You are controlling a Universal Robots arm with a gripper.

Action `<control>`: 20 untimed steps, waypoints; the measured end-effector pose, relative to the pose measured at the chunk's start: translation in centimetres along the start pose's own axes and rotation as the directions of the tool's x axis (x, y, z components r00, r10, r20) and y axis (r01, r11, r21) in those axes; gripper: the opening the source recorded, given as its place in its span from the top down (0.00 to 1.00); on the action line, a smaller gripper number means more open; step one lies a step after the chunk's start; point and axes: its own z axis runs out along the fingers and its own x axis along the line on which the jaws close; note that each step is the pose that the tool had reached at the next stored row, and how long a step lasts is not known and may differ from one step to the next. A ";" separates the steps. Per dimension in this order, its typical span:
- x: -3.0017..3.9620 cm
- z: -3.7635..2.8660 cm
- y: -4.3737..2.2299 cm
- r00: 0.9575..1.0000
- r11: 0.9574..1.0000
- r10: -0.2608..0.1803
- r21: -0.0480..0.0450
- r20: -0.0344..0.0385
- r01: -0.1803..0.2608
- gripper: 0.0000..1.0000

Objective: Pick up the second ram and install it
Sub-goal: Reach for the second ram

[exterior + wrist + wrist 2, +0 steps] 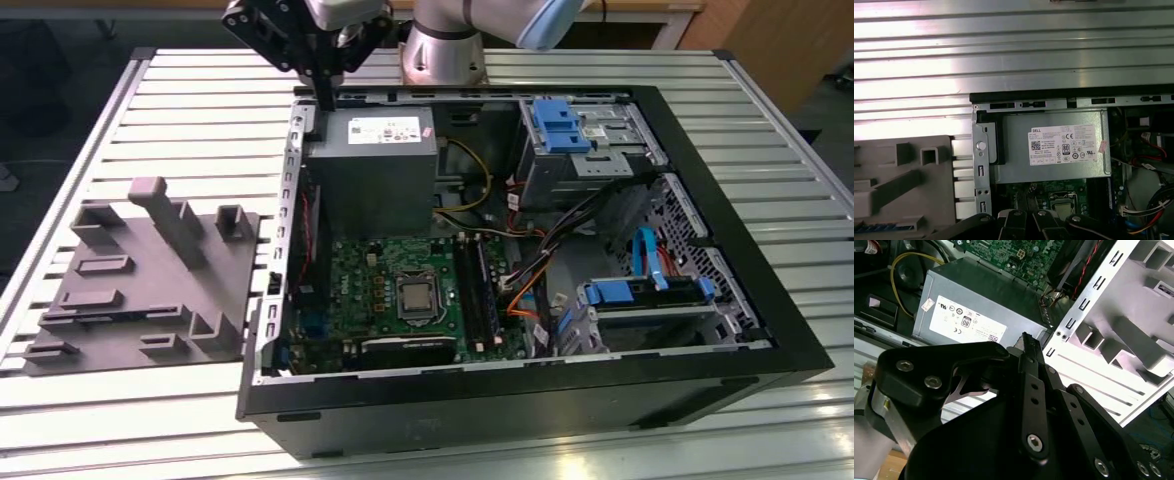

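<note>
One gripper here, hanging over the open PC case at its far corner on the exterior view's left, right by the edge of the grey power supply. Its fingers are pressed together into one thin black blade, and I can't see anything pinched between them.

The second ram looks to be the thin strip lying in a long slot of the grey holder tray, toward the tray edge nearest the exterior camera. It's honestly hard to make out. The tray sits on the slatted table just beside the case, on the exterior view's left. The strip is well apart from the gripper.

Inside the case, the motherboard has its long dark memory slots next to the CPU socket.
</note>
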 end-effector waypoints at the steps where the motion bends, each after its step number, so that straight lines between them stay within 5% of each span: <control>1: 0.05 0.00 0.00 1.000 1.000 0.000 0.000 0.000 0.000 0.89; 20: 0.96 -0.03 -0.07 1.000 1.000 0.000 0.000 0.000 0.000 0.89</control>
